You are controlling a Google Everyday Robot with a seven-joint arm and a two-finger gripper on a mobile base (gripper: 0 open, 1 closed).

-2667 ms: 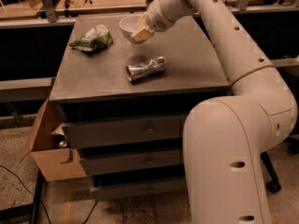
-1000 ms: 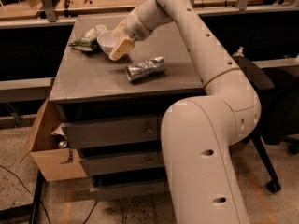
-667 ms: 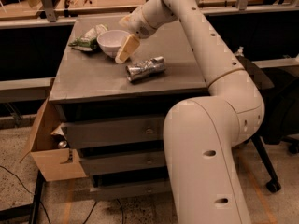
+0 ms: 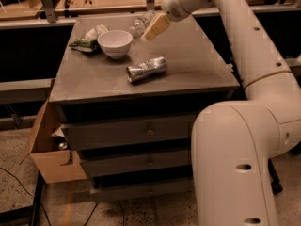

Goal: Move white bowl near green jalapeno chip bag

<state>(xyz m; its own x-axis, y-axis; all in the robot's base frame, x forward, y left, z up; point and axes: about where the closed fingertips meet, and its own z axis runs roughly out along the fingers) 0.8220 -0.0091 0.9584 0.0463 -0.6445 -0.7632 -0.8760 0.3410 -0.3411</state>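
The gray surface tops a drawer cabinet, with open room across its right and front. The white bowl stands upright toward the back left, just beside the green chip bag at the left edge. A silver can lies mid-surface. The end effector hovers near the back edge by a clear bottle, apart from the bowl. I cannot tell how wide it is.

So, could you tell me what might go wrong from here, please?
The end effector hovers just right of the bowl and in front of the bottle; a careless swing could bump either. The green bag lies near an edge of the table, so a shoved bowl might push it off. The silver can lies close by and could get clipped.
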